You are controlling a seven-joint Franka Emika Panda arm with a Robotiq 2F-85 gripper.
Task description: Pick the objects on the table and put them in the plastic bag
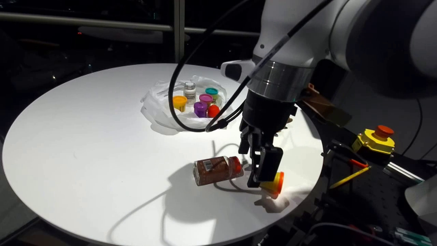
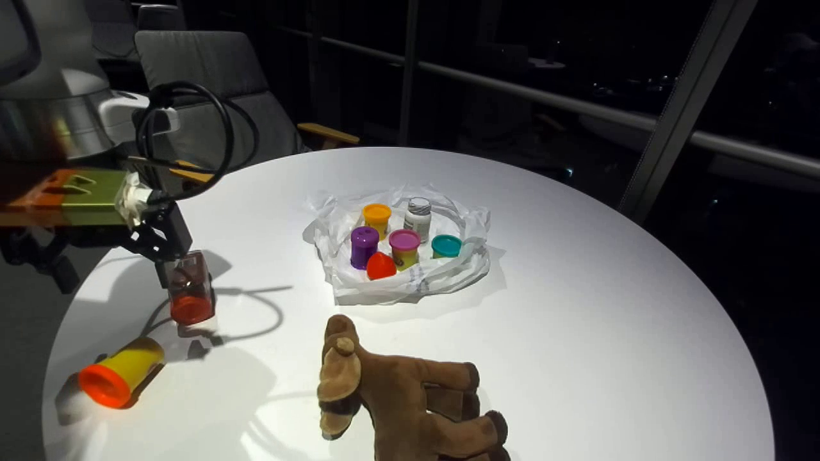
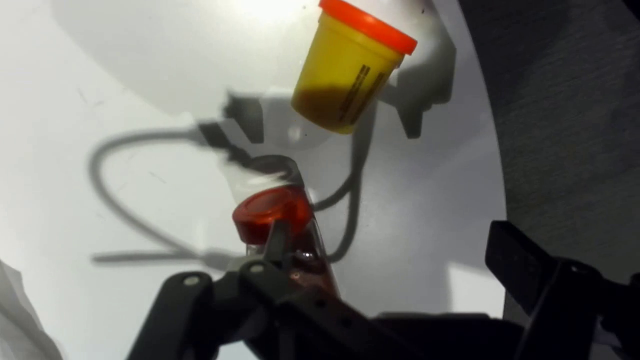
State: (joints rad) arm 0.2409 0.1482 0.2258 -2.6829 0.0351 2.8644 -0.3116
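Currently gripper [image 3: 390, 237] spread wide, lower half of wrist view. Red-lidded jar [image 1: 215, 171] on its side, lower centre of an exterior view; purple cup [image 1: 200, 110] in plastic bag [image 1: 153, 106], upper centre.

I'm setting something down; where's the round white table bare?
Left of the whitish plastic bag and red-capped clear bottle, to the table rim, in an exterior view; right of bag and brown plush animal in an exterior view. Crowded: around black gripper, bottle, orange-lidded yellow tub.
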